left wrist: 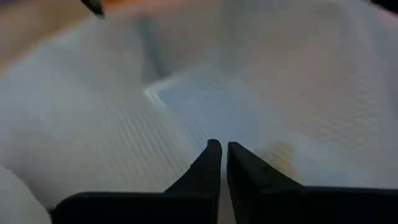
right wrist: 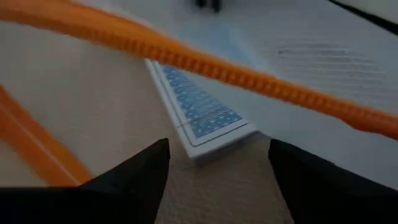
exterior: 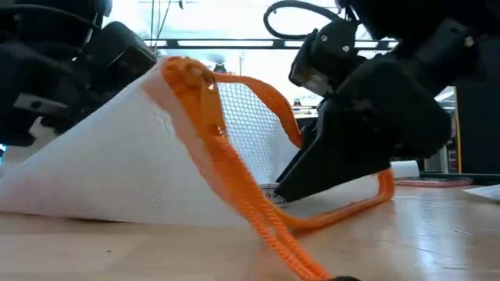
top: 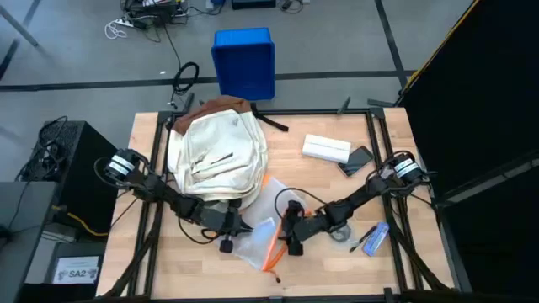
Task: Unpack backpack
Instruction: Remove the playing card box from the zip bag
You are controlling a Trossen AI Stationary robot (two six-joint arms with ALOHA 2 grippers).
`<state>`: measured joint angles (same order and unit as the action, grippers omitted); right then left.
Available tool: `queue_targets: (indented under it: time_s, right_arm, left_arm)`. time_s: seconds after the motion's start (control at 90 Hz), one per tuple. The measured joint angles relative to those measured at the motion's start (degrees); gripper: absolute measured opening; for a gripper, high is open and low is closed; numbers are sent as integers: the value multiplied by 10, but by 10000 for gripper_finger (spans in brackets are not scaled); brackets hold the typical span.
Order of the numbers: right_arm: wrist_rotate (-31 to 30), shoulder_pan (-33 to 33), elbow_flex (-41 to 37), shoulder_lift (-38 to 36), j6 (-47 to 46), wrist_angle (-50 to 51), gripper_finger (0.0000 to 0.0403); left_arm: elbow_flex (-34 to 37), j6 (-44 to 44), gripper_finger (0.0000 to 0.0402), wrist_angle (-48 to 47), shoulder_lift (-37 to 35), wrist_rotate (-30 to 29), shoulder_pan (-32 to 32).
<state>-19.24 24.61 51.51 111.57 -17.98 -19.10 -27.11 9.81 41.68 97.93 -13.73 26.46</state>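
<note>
Near the desk's (top: pixel 354 252) front edge, below the backpack (top: pixel 217 156), the pouch (top: pixel 263 234) is pinched by the left claw (left wrist: pixel 219 155) while the spread right claw (right wrist: pixel 217 155) should be eased squarely around the card box (right wrist: pixel 196 112).

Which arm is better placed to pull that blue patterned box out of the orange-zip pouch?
Probably the right. Its gripper has jaws open, aimed at the blue patterned box just inside the pouch mouth. The left gripper has jaws nearly closed on the pouch fabric, seemingly holding it.
</note>
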Motion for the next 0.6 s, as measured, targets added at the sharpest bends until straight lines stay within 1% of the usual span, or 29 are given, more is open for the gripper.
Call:
queue_targets:
  time_s: [0.122,0.222,0.411,0.6]
  right_arm:
    - [0,-7,0,0,34,-13,272]
    - [2,-11,0,0,65,-30,283]
    - [45,-25,0,-1,72,-45,300]
    - [65,-34,0,-1,87,-50,310]
  left_arm:
    - [0,20,0,-11,0,26,0]
    - [0,24,0,-12,0,29,-2]
    - [0,25,0,-10,0,31,-14]
    - [0,11,0,-10,0,33,-32]
